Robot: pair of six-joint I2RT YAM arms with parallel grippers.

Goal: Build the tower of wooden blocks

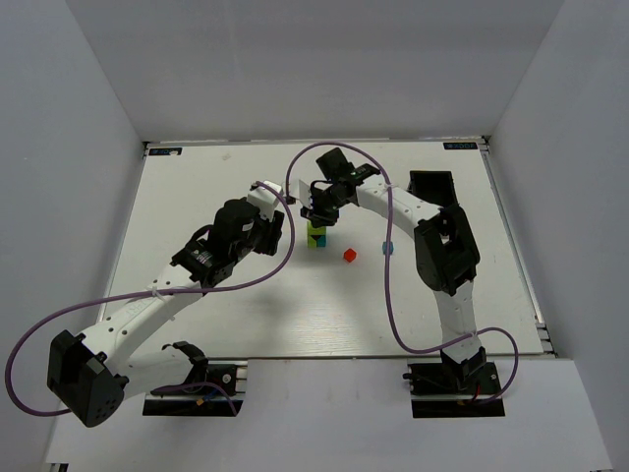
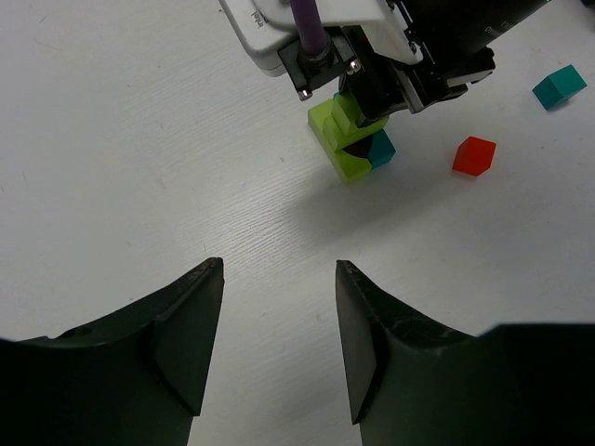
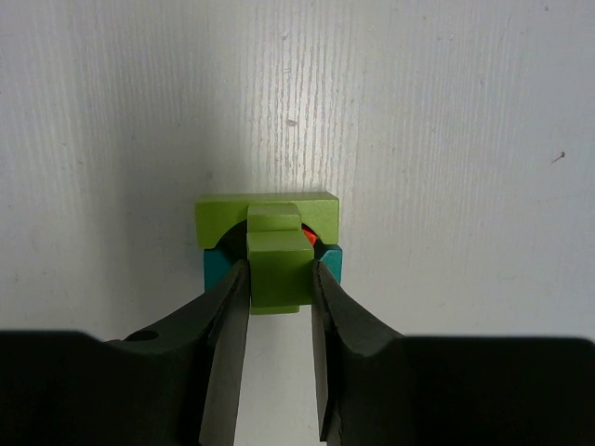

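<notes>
Right hand around top of wood block tower

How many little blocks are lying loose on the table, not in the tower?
2. A red cube sits just right of the tower; a teal cube lies farther right. Others may be hidden from view.

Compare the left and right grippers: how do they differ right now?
1. The left gripper is open with nothing between its jaws; the right gripper is shut on a green block.
2. The left gripper hangs over bare table, off to the side of the tower; the right gripper is directly above the tower.
Shared: both have dark fingers.
</notes>
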